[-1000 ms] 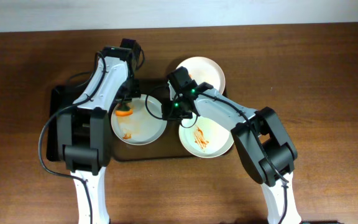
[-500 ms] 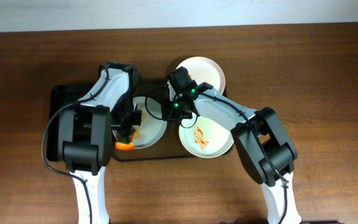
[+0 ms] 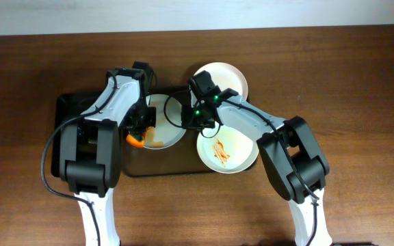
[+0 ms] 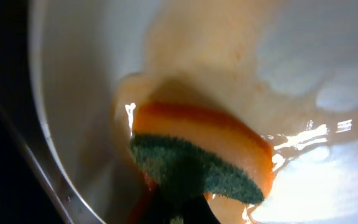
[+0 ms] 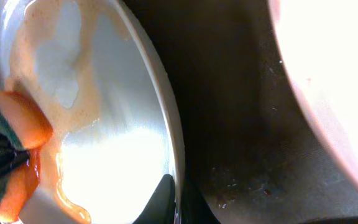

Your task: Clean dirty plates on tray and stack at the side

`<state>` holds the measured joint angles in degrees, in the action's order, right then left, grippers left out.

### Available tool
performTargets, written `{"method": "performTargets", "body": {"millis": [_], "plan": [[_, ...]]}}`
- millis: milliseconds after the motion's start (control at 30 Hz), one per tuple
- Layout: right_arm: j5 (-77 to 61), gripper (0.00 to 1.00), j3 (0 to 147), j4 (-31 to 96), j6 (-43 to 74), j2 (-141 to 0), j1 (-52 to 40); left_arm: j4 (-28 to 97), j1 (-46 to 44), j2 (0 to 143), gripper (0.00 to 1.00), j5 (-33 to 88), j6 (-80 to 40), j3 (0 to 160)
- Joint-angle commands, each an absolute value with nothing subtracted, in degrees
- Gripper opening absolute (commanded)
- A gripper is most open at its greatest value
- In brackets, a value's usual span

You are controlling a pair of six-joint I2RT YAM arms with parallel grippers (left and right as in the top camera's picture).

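A white dirty plate smeared with orange sauce lies on the black tray. My left gripper is shut on an orange sponge with a green scrub side and presses it on the plate's left part; the sponge and the smeared plate also fill the left wrist view. My right gripper is shut on the plate's right rim, with its fingers pinching the edge. A second dirty plate with orange streaks sits right of it.
A clean white plate rests partly on the tray, over the back rim, behind the right arm; its edge shows in the right wrist view. The dark tray floor lies between the plates. Brown tabletop stretches to the right.
My left gripper swept the sponge from the plate's upper left down to its near left edge. The sauce marks are now smeared. The right gripper kept its hold on the rim.
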<state>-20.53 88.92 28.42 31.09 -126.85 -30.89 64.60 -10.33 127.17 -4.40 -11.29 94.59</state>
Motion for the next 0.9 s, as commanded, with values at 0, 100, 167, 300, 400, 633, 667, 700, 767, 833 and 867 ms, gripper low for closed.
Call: {"method": "performTargets", "body": {"millis": [0, 100, 167, 300, 400, 633, 667, 700, 767, 833, 867], "plan": [[-21.63, 0.04, 88.29, 28.97, 29.45, -127.9, -31.77, 55.99, -10.11, 135.04, 0.0, -4.29, -18.22, 91.81], [-21.63, 0.04, 88.29, 29.15, 29.43, -127.9, -31.86, 54.46, -10.09, 135.04, 0.0, -4.14, -29.54, 91.81], [-21.63, 0.04, 88.29, 29.15, 29.45, -127.9, -31.86, 53.41, -10.11, 135.04, 0.0, -3.88, -32.82, 91.81], [-21.63, 0.04, 88.29, 29.15, 29.43, -127.9, -31.86, 45.52, -10.11, 135.04, 0.0, -3.9, -32.67, 91.81], [-21.63, 0.04, 88.29, 29.61, 29.43, -127.9, -31.86, 40.64, -10.04, 134.98, 0.0, -2.57, -29.08, 94.21], [-21.61, 0.04, 88.29, 29.74, 29.43, -127.9, -31.86, 60.07, -9.67, 134.76, 0.0, 4.32, -16.34, 120.88], [-21.61, 0.04, 88.29, 29.74, 29.43, -127.9, -31.86, 62.96, -9.56, 134.76, 0.0, 4.32, -15.05, 124.38], [-21.58, 0.04, 88.29, 29.58, 29.43, -127.9, -31.86, 65.8, -9.52, 134.76, 0.0, 4.29, -13.19, 128.05], [-20.29, 0.11, 88.29, 29.17, 29.43, -127.9, -31.86, 71.33, -9.41, 134.76, 0.0, 1.04, -11.64, 133.86], [-20.29, 0.18, 88.29, 28.47, 29.26, -127.9, -31.86, 73.25, -9.13, 134.76, 0.0, -2.02, -11.62, 134.85], [-20.34, 0.24, 88.29, 28.58, 29.21, -127.9, -31.92, 74.28, -8.71, 134.98, 0.0, -2.44, -11.64, 134.82]]}}
